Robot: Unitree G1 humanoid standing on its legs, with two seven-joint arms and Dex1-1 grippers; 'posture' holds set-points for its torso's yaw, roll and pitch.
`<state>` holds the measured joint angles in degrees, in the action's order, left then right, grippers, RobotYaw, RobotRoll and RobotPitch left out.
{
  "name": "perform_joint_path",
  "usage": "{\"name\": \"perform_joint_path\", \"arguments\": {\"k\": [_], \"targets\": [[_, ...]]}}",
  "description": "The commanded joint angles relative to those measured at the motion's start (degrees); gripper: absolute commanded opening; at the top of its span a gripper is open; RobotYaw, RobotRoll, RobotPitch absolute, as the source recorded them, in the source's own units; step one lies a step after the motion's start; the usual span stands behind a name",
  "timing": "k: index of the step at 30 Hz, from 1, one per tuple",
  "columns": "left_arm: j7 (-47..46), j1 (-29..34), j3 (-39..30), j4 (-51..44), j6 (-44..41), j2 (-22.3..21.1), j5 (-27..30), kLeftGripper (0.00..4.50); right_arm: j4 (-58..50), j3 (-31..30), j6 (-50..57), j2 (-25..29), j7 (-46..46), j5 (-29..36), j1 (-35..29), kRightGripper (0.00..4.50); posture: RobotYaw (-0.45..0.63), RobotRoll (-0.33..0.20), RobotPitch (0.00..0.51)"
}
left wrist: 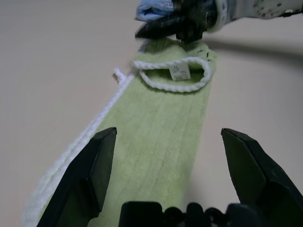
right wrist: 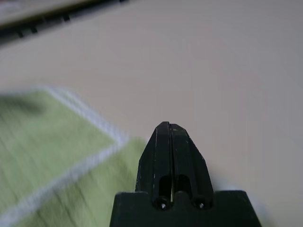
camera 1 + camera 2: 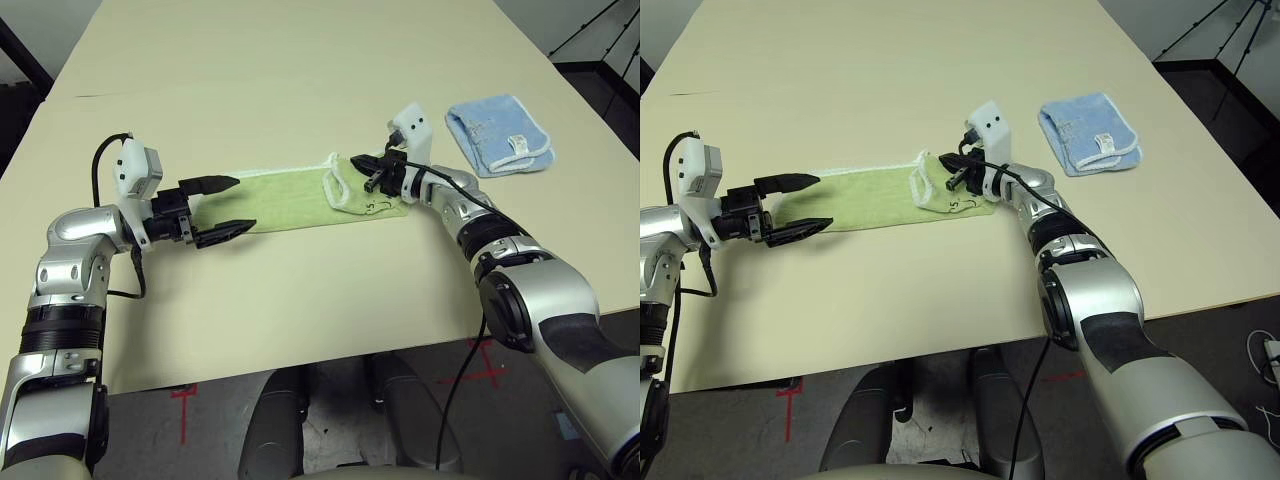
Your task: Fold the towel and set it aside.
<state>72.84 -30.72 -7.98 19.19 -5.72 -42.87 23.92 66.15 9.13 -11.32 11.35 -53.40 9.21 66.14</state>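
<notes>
The light green towel (image 3: 290, 200) lies on the table as a long narrow strip, and its right end is folded back, showing white edging and a small tag (image 1: 179, 72). My left gripper (image 3: 245, 203) is open at the strip's left end, one finger on each side of it, just above the cloth (image 1: 161, 137). My right gripper (image 3: 356, 161) is shut with nothing between its fingers. It hovers over the folded right end, pointing left, and the towel's corner (image 2: 71, 156) lies beneath it.
A smaller folded light-blue cloth (image 3: 498, 135) lies to the right of the towel, behind my right forearm. The beige table (image 3: 300, 310) stretches far back and forward to its front edge. Black cables run along both arms.
</notes>
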Motion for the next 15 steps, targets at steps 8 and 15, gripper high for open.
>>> {"name": "perform_joint_path", "arguments": {"k": [8, 15], "targets": [[-3.25, -0.33, -1.58, 4.37, 2.15, 0.42, -0.92, 4.5, -17.08, -4.31, 0.34, 13.01, -32.05, 5.02, -7.53, 0.01, -0.05, 0.0, 0.206], [-0.72, 1.07, -1.91, 5.56, 3.96, -1.64, -0.99, 4.5, -15.99, -8.11, -1.43, 18.83, -38.81, 2.62, -10.81, 0.01, -0.05, 0.0, 0.208]]}}
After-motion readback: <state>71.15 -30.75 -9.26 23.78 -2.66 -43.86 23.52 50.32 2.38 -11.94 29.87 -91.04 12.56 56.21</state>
